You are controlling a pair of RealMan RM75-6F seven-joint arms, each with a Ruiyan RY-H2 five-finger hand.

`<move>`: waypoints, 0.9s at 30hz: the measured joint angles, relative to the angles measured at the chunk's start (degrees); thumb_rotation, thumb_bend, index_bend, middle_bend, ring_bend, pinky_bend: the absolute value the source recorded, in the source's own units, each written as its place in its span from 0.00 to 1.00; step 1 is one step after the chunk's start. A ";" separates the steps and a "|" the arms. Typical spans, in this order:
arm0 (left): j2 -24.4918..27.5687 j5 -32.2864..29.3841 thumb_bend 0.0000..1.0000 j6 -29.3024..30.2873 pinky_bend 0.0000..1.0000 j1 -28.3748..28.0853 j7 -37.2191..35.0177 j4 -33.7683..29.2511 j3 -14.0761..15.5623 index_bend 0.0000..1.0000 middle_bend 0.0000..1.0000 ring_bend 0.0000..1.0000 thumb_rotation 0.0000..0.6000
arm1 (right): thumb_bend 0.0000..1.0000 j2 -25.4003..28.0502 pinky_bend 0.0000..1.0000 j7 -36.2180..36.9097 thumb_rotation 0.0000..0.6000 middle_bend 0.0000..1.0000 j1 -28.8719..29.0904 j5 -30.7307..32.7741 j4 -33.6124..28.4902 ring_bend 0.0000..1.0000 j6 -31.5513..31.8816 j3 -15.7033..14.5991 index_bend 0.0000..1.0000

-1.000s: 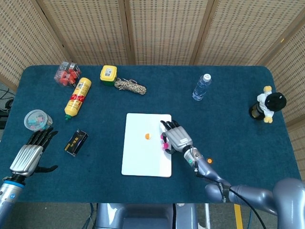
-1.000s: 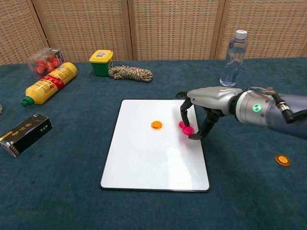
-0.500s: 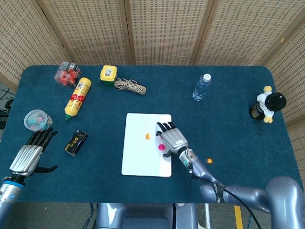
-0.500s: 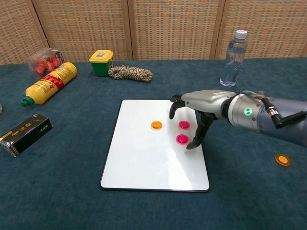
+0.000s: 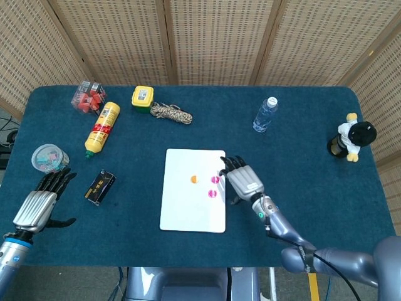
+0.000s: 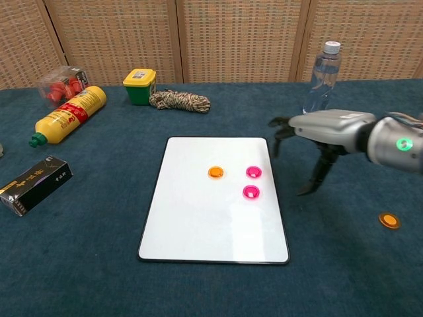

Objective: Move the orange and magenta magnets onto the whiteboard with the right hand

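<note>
- Looking down from the head view, the whiteboard (image 5: 194, 207) was taken as the landmark. One orange magnet (image 5: 193, 179) and two magenta magnets (image 5: 215, 179), (image 5: 212, 193) were seen lying on its upper right part.
- The right hand (image 5: 242, 180) was found just off the whiteboard's right edge, level with the magnets, with its fingers spread and nothing held in them.
- The left hand (image 5: 39, 204) was seen well to the left of the whiteboard, fingers apart and empty, much farther from every magnet than the right hand.
- A second orange magnet could not be made out in this view.

- Turning to the chest view, the same three magnets were seen on the whiteboard (image 6: 198, 224): the orange one (image 6: 215, 172) nearest its middle, the magenta ones (image 6: 254, 172), (image 6: 250, 192) toward its right edge.
- The right hand (image 6: 316, 142) was shown raised over the cloth just right of the whiteboard, fingers pointing down and apart, gripping nothing.
- A loose orange magnet (image 6: 388, 220) was seen on the cloth well to the right of the whiteboard, beyond the right hand and nearer the robot than it.
- The coming move was judged to turn on that relation: the remaining magnet lay away from the whiteboard, on the hand's far side, so a reach outward and back toward the robot would be called for.
</note>
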 measured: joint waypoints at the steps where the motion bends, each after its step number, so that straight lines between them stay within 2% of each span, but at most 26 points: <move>1: 0.00 0.00 0.00 -0.02 0.00 -0.01 0.01 -0.01 -0.01 0.00 0.00 0.00 1.00 | 0.24 1.07 0.00 0.81 1.00 0.00 -0.87 -1.02 -0.25 0.00 0.26 -0.82 0.38; 6: -0.01 -0.07 0.00 -0.12 0.00 -0.03 0.18 -0.10 0.02 0.00 0.00 0.00 1.00 | 0.25 5.01 0.00 6.47 1.00 0.00 -5.42 -7.27 -0.26 0.00 1.38 -5.17 0.38; 12: -0.22 -0.07 0.00 0.03 0.00 -0.03 0.62 -0.16 -0.04 0.00 0.00 0.00 1.00 | 0.25 6.97 0.00 13.03 1.00 0.00 -9.47 -13.06 2.49 0.00 2.41 -8.50 0.38; 27: -0.31 -0.22 0.00 0.06 0.00 -0.02 1.01 -0.21 -0.06 0.00 0.00 0.00 1.00 | 0.25 8.34 0.00 20.71 1.00 0.00 -13.16 -23.56 8.48 0.00 3.97 -11.38 0.40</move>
